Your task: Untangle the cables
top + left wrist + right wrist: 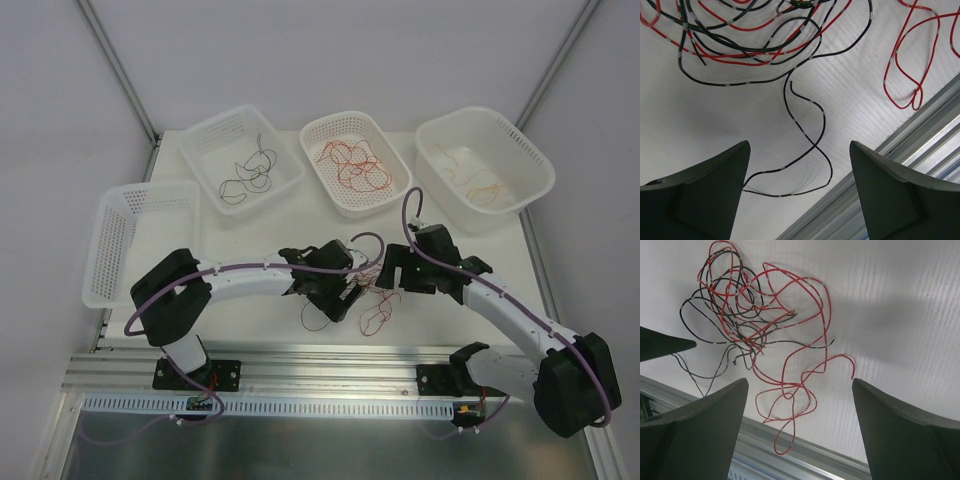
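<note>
A tangle of thin red and black cables (368,292) lies on the white table near its front edge, between my two grippers. My left gripper (343,296) hovers over the tangle's left side, jaws open (799,145). A loose black cable loop (812,150) lies on the table below its gap and runs behind the left finger (715,190). The knotted mass (745,35) is ahead of it. My right gripper (393,274) is open (800,381) above a red cable loop (790,400), with the red-black knot (742,310) beyond it. Nothing is held.
Four white baskets stand at the back: an empty one (140,235) at the left, one with black cables (245,165), one with red cables (352,165), one with orange cables (487,172). An aluminium rail (920,145) runs along the table's near edge.
</note>
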Motion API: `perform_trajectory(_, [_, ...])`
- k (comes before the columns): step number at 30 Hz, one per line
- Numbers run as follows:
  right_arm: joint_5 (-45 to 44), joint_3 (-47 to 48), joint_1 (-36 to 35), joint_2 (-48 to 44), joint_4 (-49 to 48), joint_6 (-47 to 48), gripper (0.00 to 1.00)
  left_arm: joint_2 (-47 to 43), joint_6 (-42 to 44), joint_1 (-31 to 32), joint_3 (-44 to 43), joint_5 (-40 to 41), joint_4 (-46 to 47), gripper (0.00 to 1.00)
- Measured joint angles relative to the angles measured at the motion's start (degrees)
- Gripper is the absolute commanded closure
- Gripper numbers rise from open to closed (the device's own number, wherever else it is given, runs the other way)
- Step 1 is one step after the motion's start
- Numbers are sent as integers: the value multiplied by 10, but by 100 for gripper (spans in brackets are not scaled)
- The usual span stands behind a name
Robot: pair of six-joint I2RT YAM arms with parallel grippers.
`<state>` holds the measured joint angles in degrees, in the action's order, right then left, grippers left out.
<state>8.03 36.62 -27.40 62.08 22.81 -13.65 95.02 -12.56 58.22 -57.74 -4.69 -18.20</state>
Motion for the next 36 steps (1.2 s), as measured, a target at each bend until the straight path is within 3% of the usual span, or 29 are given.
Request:
perform_trajectory(2, [4,0,0,10,-9,-7,10,10,-10,3,0,0,0,31])
perform_trajectory(3, [5,0,0,17,-14,-10,11,15,-15,4,0,0,0,42])
perform_trajectory(6, [11,0,-2,38,-26,-19,10,24,-27,4,0,0,0,58])
perform_trajectory(7, [13,0,-3,45,-32,-22,11,25,-32,4,1,0,0,71])
perform_trajectory(9, [14,0,-10,61,-42,-28,11,25,-38,3,2,0,0,83])
perform_trajectory(10, [14,0,-16,68,-46,-29,10,25,-40,3,2,1,0,95])
perform_trajectory(11, [14,0,-21,75,-49,-31,11,25,-43,3,2,1,0,99])
perform_trajectory(16, [13,0,-44,106,-58,-36,16,21,-47,3,13,5,2,100])
perform_trajectory(19, [10,0,-45,115,-59,-36,35,2,-50,3,26,9,1,100])
perform_trajectory(20, [8,0,-45,117,-59,-37,49,-11,-51,3,32,12,1,100])
perform_trajectory(26, [-5,0,-38,118,-55,-30,95,-106,-74,-22,56,24,-10,100])
perform_trajectory(36, [-42,2,33,41,18,10,98,-277,-107,-226,66,71,-106,100])
